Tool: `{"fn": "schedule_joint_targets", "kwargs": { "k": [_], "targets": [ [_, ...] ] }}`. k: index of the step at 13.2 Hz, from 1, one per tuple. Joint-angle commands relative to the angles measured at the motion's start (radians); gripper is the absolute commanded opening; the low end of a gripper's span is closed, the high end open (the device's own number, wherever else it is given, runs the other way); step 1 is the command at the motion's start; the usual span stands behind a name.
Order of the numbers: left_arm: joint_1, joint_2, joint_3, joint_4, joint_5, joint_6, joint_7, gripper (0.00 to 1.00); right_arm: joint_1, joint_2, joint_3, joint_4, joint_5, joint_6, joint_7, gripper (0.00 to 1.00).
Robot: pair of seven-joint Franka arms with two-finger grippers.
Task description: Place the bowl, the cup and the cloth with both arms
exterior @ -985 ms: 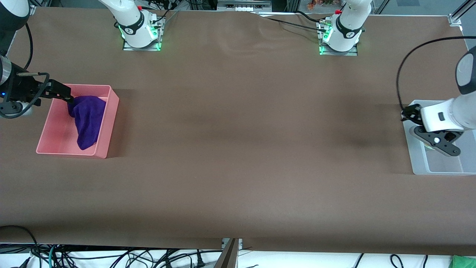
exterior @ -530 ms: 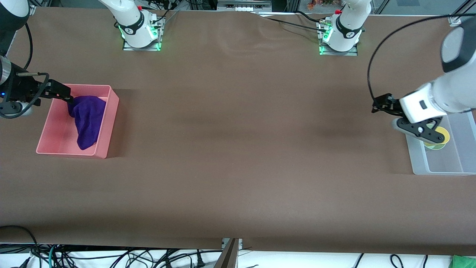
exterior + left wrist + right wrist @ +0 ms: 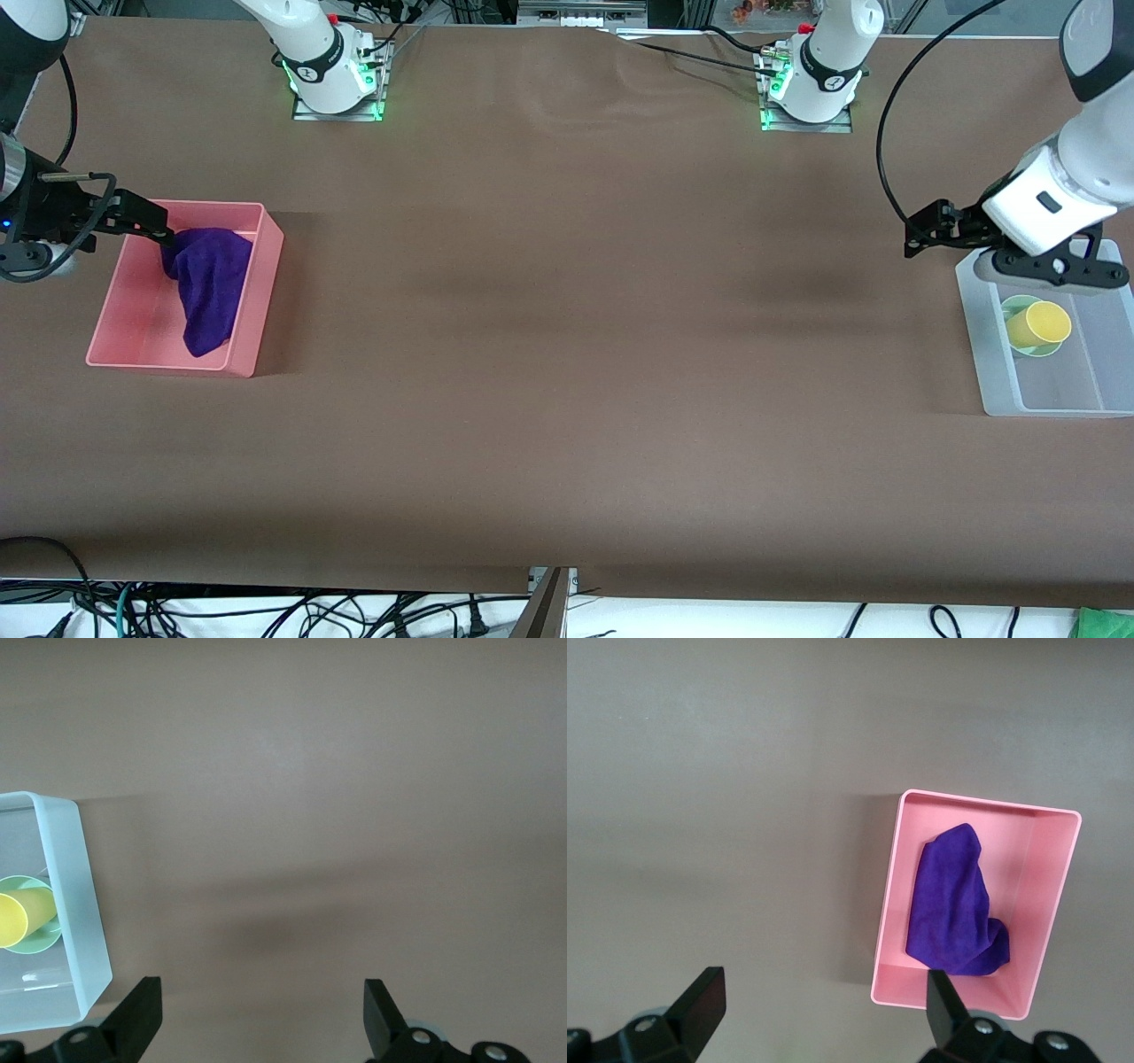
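- Left end effector [image 3: 1061,268] hangs wide open and empty over the edge of the clear bin [image 3: 992,372] at the left arm's end of the worktop [image 3: 567,354].
- Right end effector [image 3: 146,221], also spread open with nothing in it, sits over the rim of the pink bin [image 3: 257,306].
- Cup [image 3: 1036,325] lies tipped in the bowl [image 3: 1019,306] inside the clear bin; cloth [image 3: 208,283] is heaped in the pink bin.
- Looks like everything's placed, so pulling both arms clear is probably all that's left. Nothing in the way.
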Motion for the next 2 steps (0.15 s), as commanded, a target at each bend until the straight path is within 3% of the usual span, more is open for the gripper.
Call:
{"fn": "schedule_joint_targets", "kwargs": {
  "k": [1,2],
  "targets": [
    [-0.019,-0.114,0.019,-0.168,-0.023,0.107,-0.015,1.00,-0.006,-0.002,0.005,0.011,-0.014,-0.014,0.011,1.00],
    [-0.019,-0.111,0.019,-0.165,-0.023,0.107,-0.015,1.00,-0.006,-0.002,0.005,0.011,-0.012,-0.014,0.009,1.00]
  ]
}}
